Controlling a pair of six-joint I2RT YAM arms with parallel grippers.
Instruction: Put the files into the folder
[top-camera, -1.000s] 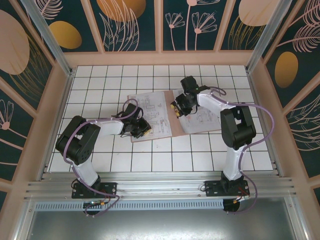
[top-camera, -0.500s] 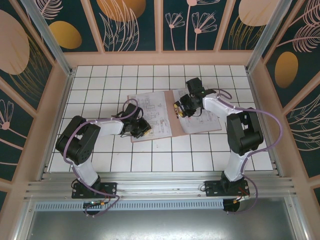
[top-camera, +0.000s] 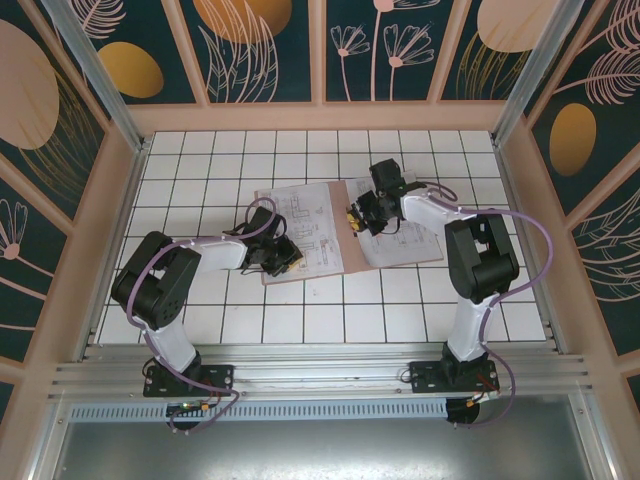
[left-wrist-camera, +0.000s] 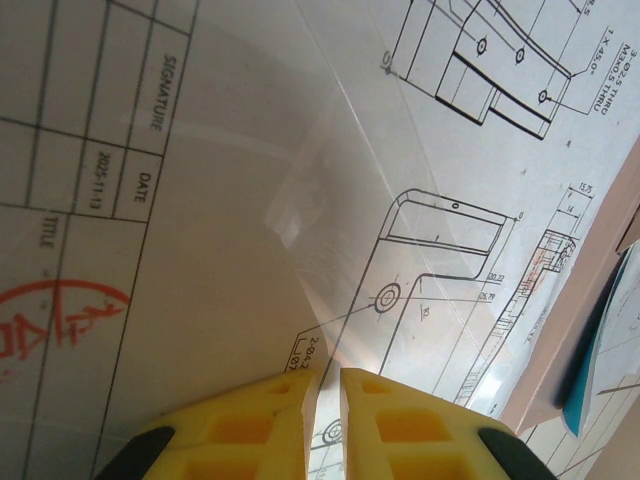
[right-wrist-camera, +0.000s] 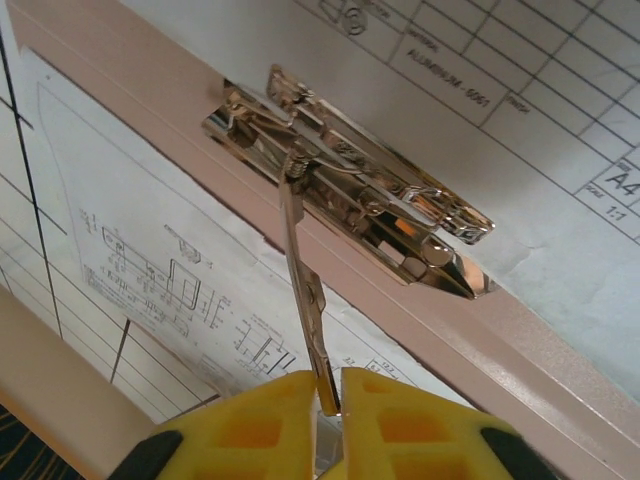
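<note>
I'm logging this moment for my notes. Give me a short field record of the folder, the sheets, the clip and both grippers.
folder: pinkish-brown folder, lying open on the tiled table
printed sheets: printed sheets on both halves
teal sheet: teal sheet, edge visible beside the folder card
clip: metal clip on the folder's spine strip
left gripper: left gripper, jaws nearly together over a printed sheet
right gripper: right gripper, closed on the raised clip lever

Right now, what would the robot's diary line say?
left gripper: shut on printed sheet | right gripper: shut on raised clip lever | folder: lying open
</note>
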